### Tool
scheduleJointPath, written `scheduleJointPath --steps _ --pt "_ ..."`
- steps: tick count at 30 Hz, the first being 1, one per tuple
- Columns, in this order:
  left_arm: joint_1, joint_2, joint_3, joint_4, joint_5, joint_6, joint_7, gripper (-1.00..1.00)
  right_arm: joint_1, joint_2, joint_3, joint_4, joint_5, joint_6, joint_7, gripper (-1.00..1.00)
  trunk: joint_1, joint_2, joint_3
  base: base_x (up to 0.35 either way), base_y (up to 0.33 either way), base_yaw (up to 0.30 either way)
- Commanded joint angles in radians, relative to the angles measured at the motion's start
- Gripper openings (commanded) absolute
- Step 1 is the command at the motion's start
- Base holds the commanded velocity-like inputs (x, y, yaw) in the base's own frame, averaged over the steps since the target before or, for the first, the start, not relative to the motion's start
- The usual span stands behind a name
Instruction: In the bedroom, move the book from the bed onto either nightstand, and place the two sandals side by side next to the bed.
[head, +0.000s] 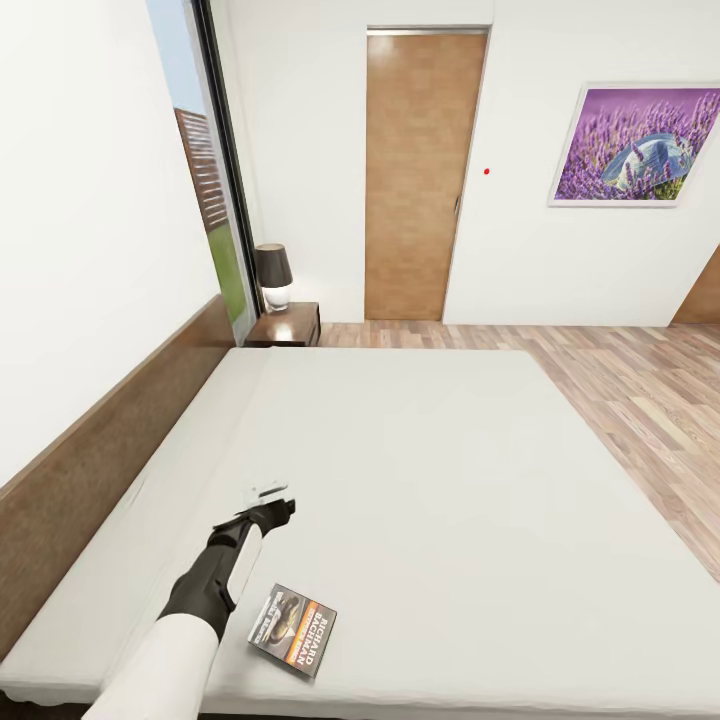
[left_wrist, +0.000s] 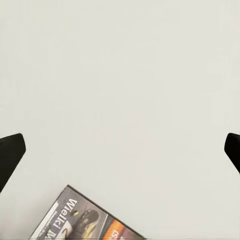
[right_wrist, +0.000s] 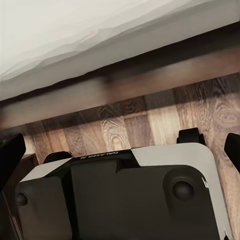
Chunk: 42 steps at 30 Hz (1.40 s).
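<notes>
Left wrist view shows two dark fingertips (left_wrist: 11, 150) far apart, one at each side, with only white mattress between them. So the left gripper (left_wrist: 120, 150) is wide open and holds nothing. A corner of the book (left_wrist: 82, 220) peeks in at the edge, just short of the fingers and not touching them.

From the head, the left gripper (head: 266, 497) sits over the bed (head: 430, 480), a bit past the book (head: 292, 629). The book lies flat on the mattress, near the edge closest to the robot and just beside the left arm. The gripper would need to pull back toward the robot to get over it.

Far off, at the head end of the bed by the window, stands the nightstand (head: 290, 328) with a lamp (head: 273, 276) on it. There looks to be some free room on its top for the book.

Right wrist view shows the right gripper (right_wrist: 122, 150) hanging low, aimed at the robot's base (right_wrist: 120, 195), the wood floor (right_wrist: 165, 115) and the bed's side. Its dark fingertips (right_wrist: 11, 155) sit wide apart and hold nothing.

So I think the job has hardly begun. The book is not yet picked up and must go all the way to the nightstand. I cannot spot the sandals from here, so that part looks not done too.
</notes>
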Motion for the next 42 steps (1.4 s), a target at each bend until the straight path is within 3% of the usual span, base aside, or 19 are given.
scheduleJointPath --steps 1,10,18,32,36,39,42 --pt "-0.001 -0.001 0.002 -0.001 0.010 0.006 0.006 1.00 -0.002 -0.001 -0.001 0.004 -0.009 -0.001 0.005 1.00 0.000 -0.002 -0.002 0.000 0.000 0.000" --pt "-0.001 0.000 0.005 -0.044 0.012 0.139 0.008 1.00 -0.002 -0.001 -0.001 0.004 -0.010 -0.001 0.007 1.00 0.000 -0.002 -0.002 0.000 0.000 0.000" --pt "-0.001 0.001 0.007 -0.051 0.014 0.148 0.009 1.00 -0.002 -0.001 -0.001 0.004 -0.010 -0.001 0.006 1.00 0.000 -0.002 -0.002 0.000 0.000 0.000" --pt "-0.001 -0.001 0.005 -0.053 0.015 0.149 0.008 1.00 -0.002 -0.001 -0.001 0.003 -0.010 -0.001 0.008 1.00 0.054 -0.100 -0.046 0.000 0.000 0.000" --pt "-0.001 -0.001 0.005 -0.053 0.033 0.149 0.008 1.00 -0.002 -0.009 -0.001 0.005 -0.012 0.000 0.017 1.00 0.069 -0.128 -0.058 0.000 0.000 0.000" --pt "-0.001 -0.001 0.004 -0.052 0.051 0.149 0.009 1.00 -0.002 -0.013 -0.002 0.005 -0.012 0.003 0.061 1.00 0.081 -0.149 -0.067 0.000 0.000 0.000" --pt "-0.001 0.000 0.004 -0.052 0.058 0.149 0.009 1.00 -0.002 -0.026 -0.002 0.005 -0.010 0.006 0.204 1.00 0.092 -0.170 -0.077 0.000 0.000 0.000"
